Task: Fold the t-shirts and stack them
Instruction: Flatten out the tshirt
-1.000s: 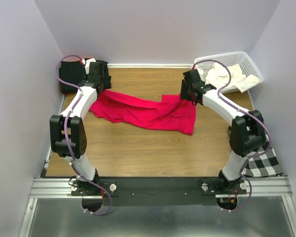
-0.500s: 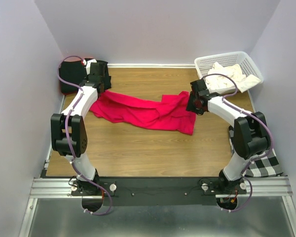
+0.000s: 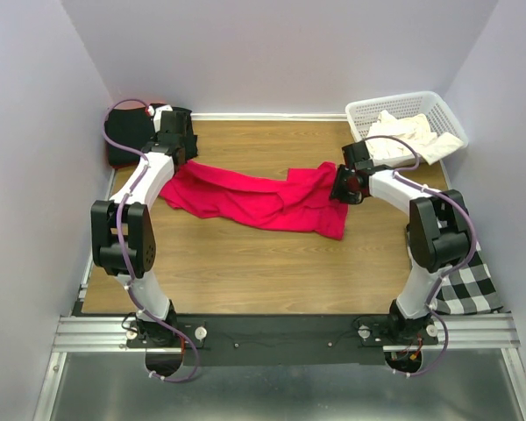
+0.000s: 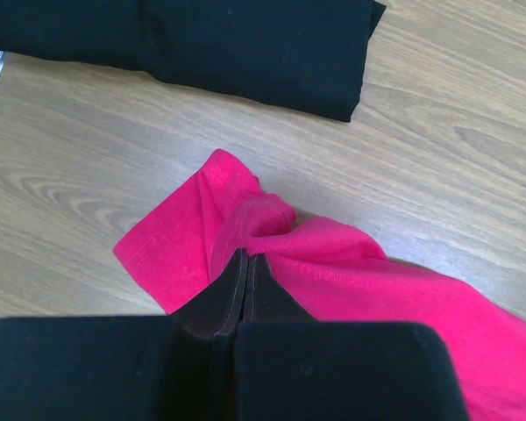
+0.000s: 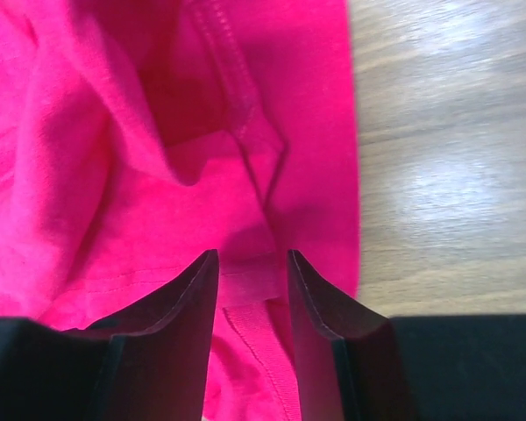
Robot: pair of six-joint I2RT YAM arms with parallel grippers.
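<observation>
The left gripper (image 4: 243, 274) is seen with its jaws pressed together, and a pinch of fabric near the sleeve hem of the soft crimson-red fabric t-shirt (image 3: 263, 197) appears to be caught at their tips. The right gripper (image 5: 250, 285) is held partly open, its fingers set either side of a stitched seam near the shirt's opposite edge, with nothing yet clamped. The shirt is spread crumpled across the far middle of the brown wooden table (image 3: 245, 263), between the two grippers. A folded black t-shirt (image 4: 202, 44) lies just beyond the left gripper. A cream-white t-shirt (image 3: 408, 132) is heaped in the white plastic lattice basket (image 3: 438, 103) at the far right. The fabric is judged light and limp, likely to sag and bunch, so the doubled hems and seams are best taken, with both ends raised together.
</observation>
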